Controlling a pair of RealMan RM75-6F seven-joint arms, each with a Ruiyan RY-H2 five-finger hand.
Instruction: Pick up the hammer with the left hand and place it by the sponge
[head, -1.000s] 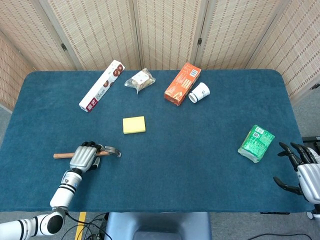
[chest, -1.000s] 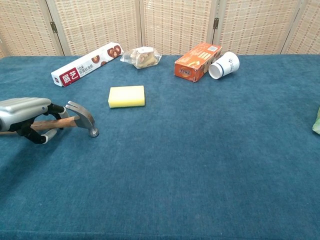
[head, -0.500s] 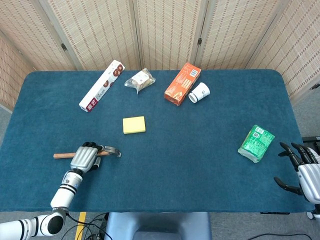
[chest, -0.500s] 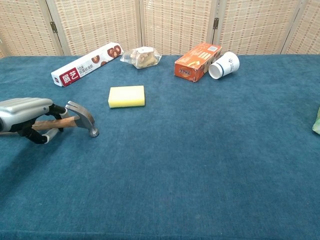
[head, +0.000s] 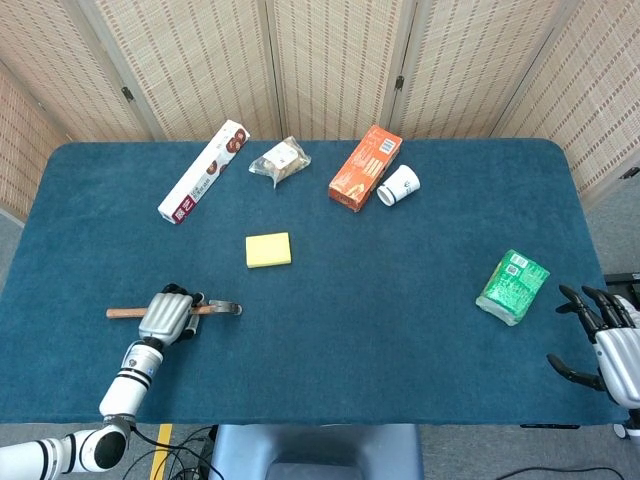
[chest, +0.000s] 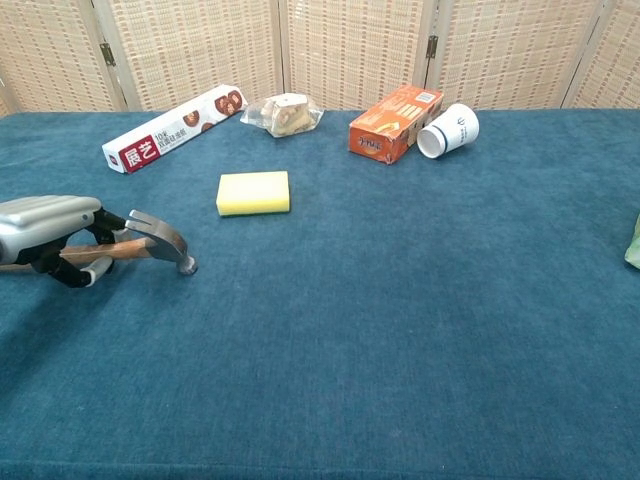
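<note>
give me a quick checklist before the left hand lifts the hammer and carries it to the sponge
1. Grasp: the left hand has its fingers wrapped around the wooden handle of the steel-headed hammer. Ok.
2. Lift: the hammer's head looks to be touching the blue table cloth; whether the handle is already off it, cannot tell.
3. Target: the yellow rectangular sponge lies flat with bare cloth on all sides. Ok.
4. Path: no item lies between hammer and sponge. Ok.
5. Neighbours: the long white and red box lies beyond the sponge, apart from it. Ok.
6. Right hand: open at the table's right edge, far from the route. Ok.
</note>
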